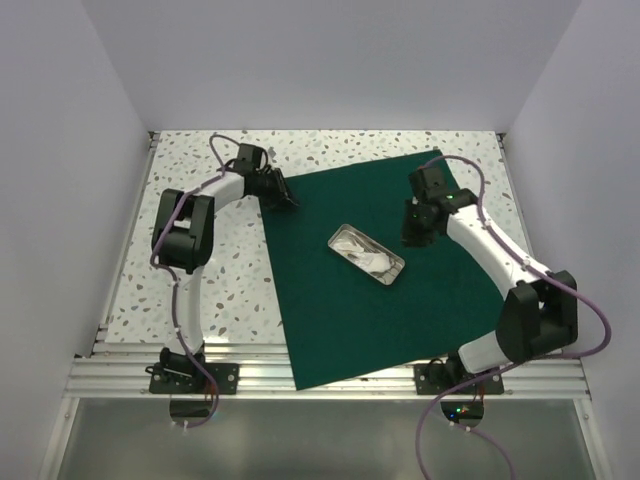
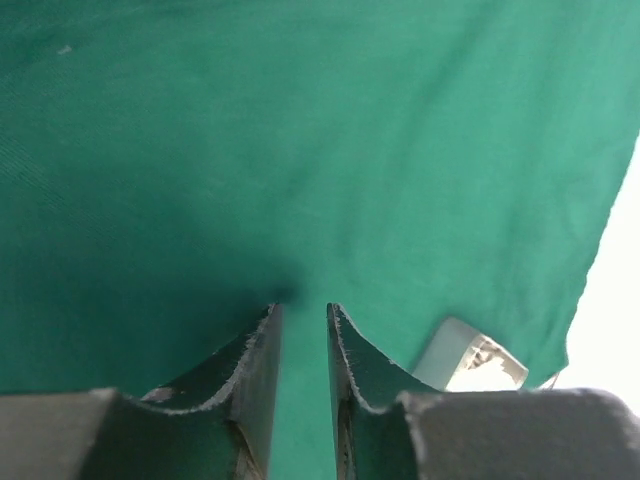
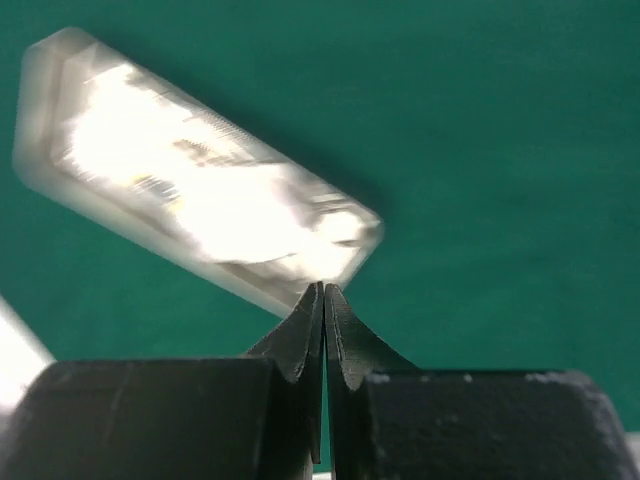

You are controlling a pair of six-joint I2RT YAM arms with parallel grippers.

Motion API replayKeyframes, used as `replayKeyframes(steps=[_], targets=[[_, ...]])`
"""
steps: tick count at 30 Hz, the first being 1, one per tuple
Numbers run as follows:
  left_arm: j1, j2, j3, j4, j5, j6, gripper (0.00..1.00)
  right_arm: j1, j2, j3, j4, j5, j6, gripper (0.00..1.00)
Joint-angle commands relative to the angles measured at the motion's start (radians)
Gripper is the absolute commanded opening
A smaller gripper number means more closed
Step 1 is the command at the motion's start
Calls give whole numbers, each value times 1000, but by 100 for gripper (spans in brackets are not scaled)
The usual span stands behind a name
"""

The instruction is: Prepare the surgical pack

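The surgical pack's dark green drape (image 1: 340, 320) lies spread flat on the speckled table. A small steel tray (image 1: 366, 253) holding white gauze sits near the middle of it. My left gripper (image 1: 285, 200) is low over the drape's far left edge. In the left wrist view its jaws (image 2: 304, 308) stand a narrow gap apart, with green cloth (image 2: 300, 130) showing between them and the tray (image 2: 470, 355) to the right. My right gripper (image 1: 412, 238) hovers just right of the tray. In the right wrist view it (image 3: 324, 288) is shut on nothing, with the blurred tray (image 3: 190, 170) just beyond its tips.
The speckled tabletop (image 1: 200, 290) is bare left of the drape. White walls close in the back and both sides. The drape's near edge hangs over the metal rail (image 1: 130, 375) at the front.
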Motion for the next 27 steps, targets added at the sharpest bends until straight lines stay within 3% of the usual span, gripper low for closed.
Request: replayKeyframes(steps=[1, 3, 12, 17, 21, 27], targets=[[3, 76, 85, -109, 19, 14, 28, -114, -33, -66, -74, 116, 10, 0], [8, 88, 90, -181, -41, 19, 28, -161, -16, -81, -55, 110, 4, 0], [65, 61, -19, -271, -109, 80, 29, -168, 194, -48, 35, 179, -13, 0], [109, 1, -174, -265, -139, 108, 29, -166, 324, 5, 78, 121, -24, 0], [201, -88, -330, -238, -149, 129, 29, -145, 450, 89, 97, 44, -27, 0], [330, -145, -395, -253, -178, 162, 29, -56, 640, 299, 40, -39, -30, 0]])
